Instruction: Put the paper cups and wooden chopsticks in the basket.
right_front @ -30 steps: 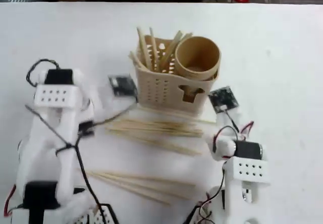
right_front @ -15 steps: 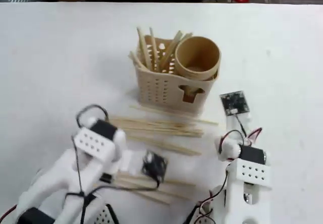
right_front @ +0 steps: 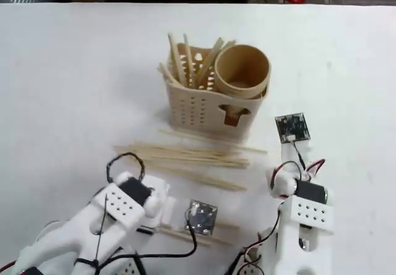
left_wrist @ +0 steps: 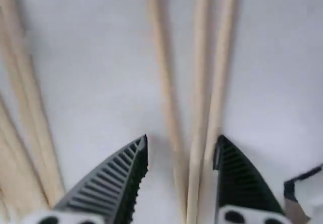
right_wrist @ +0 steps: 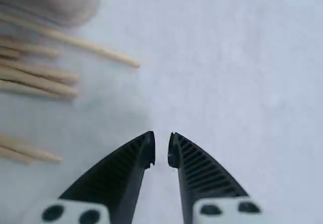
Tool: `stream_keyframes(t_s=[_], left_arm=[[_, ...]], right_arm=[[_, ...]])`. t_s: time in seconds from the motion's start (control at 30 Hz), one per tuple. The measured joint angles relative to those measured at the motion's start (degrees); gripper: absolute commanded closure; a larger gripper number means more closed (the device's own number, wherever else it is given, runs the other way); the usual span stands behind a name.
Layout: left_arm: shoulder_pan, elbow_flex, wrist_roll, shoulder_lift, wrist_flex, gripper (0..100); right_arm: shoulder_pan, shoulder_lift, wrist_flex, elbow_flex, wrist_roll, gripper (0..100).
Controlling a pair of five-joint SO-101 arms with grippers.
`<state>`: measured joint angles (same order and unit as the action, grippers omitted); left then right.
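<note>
- Chopsticks point(right_front: 192, 157) lie loose on the table point(right_front: 74, 70) at 6 o'clock of the basket point(right_front: 210, 111), which already holds a paper cup point(right_front: 241, 70) and several sticks. My left arm point(right_front: 124, 207) hangs over the nearest bundle, at 7 o'clock.
- My left pincer point(left_wrist: 181, 156) is spread around two sticks, with a third just at one finger. If I close now, I judge I could press on that third and roll it off, or lift a splayed, slipping pair.
- My right pincer point(right_wrist: 161, 151), all but pressed together on nothing, hovers above bare table beside stick ends; I see no hazard there.
</note>
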<state>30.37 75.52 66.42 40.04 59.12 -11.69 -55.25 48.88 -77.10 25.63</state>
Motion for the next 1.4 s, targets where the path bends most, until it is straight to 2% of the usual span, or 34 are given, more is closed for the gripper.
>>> stream_keyframes(t_s=[0.27, 0.37, 0.47, 0.63, 0.97, 1.1, 1.23, 1.4], left_arm=[[-5.89, 0.09, -2.2, -0.09, -3.78, 79], [-8.62, -1.41, -2.73, -0.18, -3.96, 82], [-13.27, -6.51, -2.81, 0.09, -7.38, 82], [-16.7, -11.96, -3.08, 0.0, -8.7, 82], [-16.79, -11.96, -3.25, 0.0, -8.44, 82], [-16.53, -8.18, -3.25, 0.0, -13.19, 82], [-13.36, -6.95, -3.25, 0.0, -16.44, 82], [-9.76, -6.95, -3.25, 0.0, -16.79, 82]], right_arm=[[0.09, 0.0, 0.0, 0.0, 0.0, 93.6], [0.09, 0.0, 0.0, 0.0, 0.0, 93.6], [0.09, 0.0, 0.0, 0.0, 0.0, 93.6], [0.09, 0.0, -0.18, 0.0, 0.0, 93.6], [0.09, 0.0, -0.18, -0.09, 0.0, 93.6], [0.09, 0.0, -0.18, -0.09, 0.0, 93.6], [0.18, 0.0, -0.18, -0.35, 0.0, 93.6], [1.85, 0.0, -0.35, -1.49, 0.0, 93.6]])
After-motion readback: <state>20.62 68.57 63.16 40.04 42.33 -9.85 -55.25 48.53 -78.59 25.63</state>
